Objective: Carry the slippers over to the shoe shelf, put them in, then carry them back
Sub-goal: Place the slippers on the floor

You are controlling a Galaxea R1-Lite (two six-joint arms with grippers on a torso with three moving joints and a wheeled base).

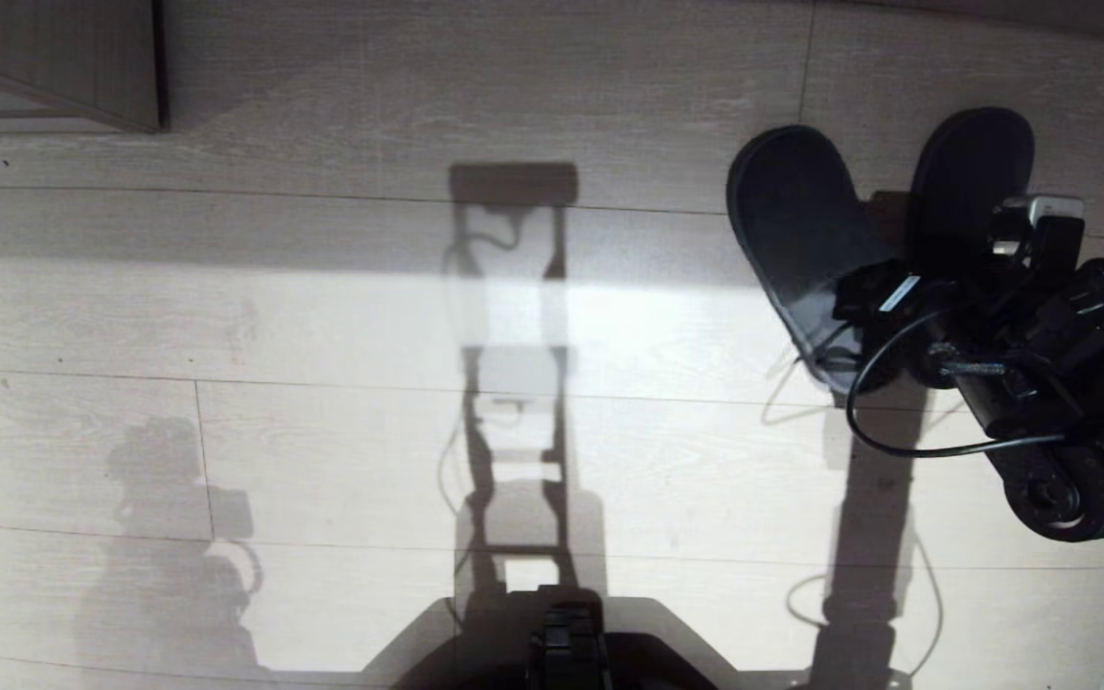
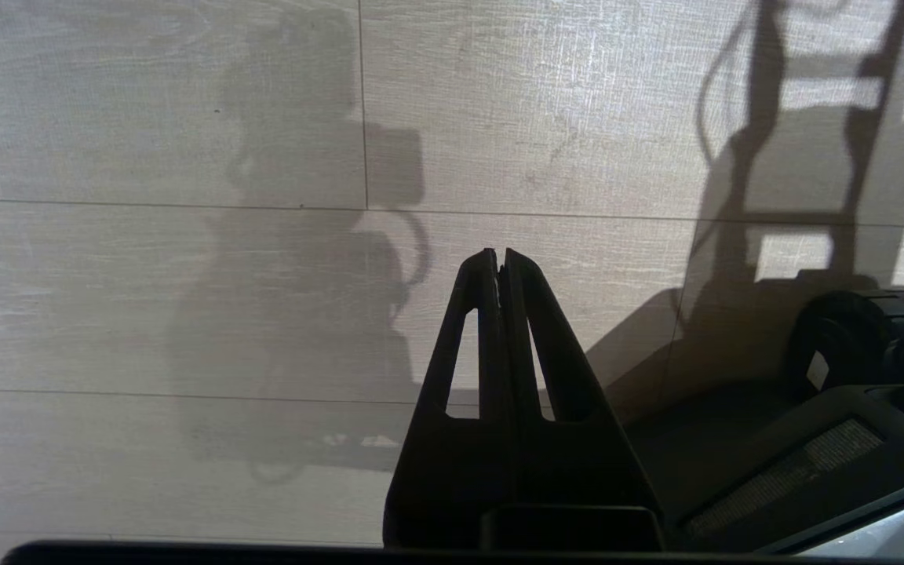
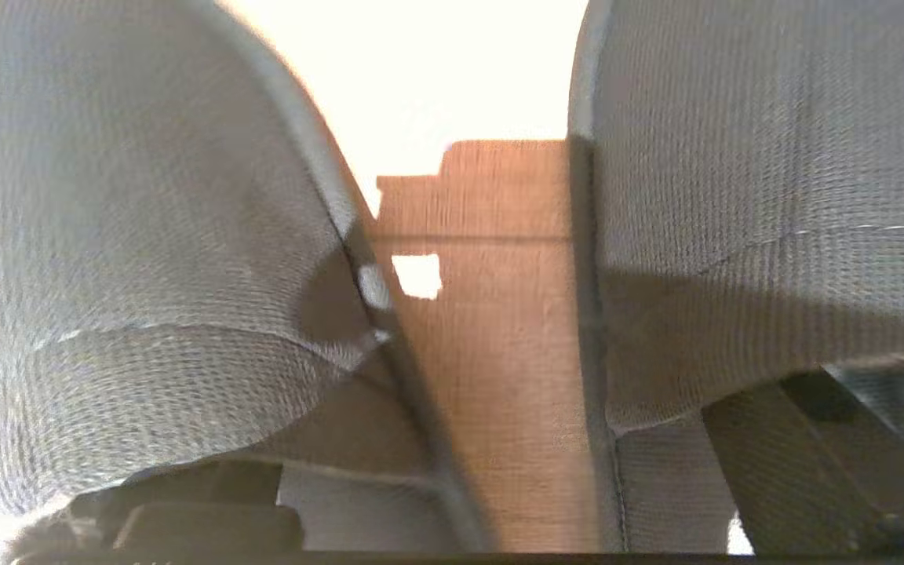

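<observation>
Head view: the slippers (image 1: 883,240) lie on the pale wood-plank floor (image 1: 322,316) at about two o'clock, two dark soles side by side, rounded ends pointing to twelve, the left one tilted so its near end angles toward five o'clock. My right gripper (image 1: 907,316) sits low over their near ends, wrist and arm running off to four o'clock, a black cable (image 1: 897,422) looping below. From here I cannot tell how my right fingers stand; the wrist body hides them. A corner of taupe wood-grain furniture (image 1: 44,67) shows at ten o'clock, well apart from the slippers. My base (image 1: 562,642) shows at six o'clock, with long shadows of my frame thrown up the middle of the floor. Left wrist view: my left gripper (image 2: 499,263) hangs over bare floor, its fingers (image 2: 530,345) pressed together tip to tip, holding nothing. Part of my base shows at four o'clock. Right wrist view: very close on the slippers, one grey woven strap filling nine o'clock and the other filling two o'clock, a strip of shadowed floor between them at the centre. One dark finger (image 3: 797,463) shows at five o'clock under the right-hand slipper's strap and another dark piece at seven o'clock under the left-hand one, so my right fingers are spread wide, straddling the pair rather than pinching it.
</observation>
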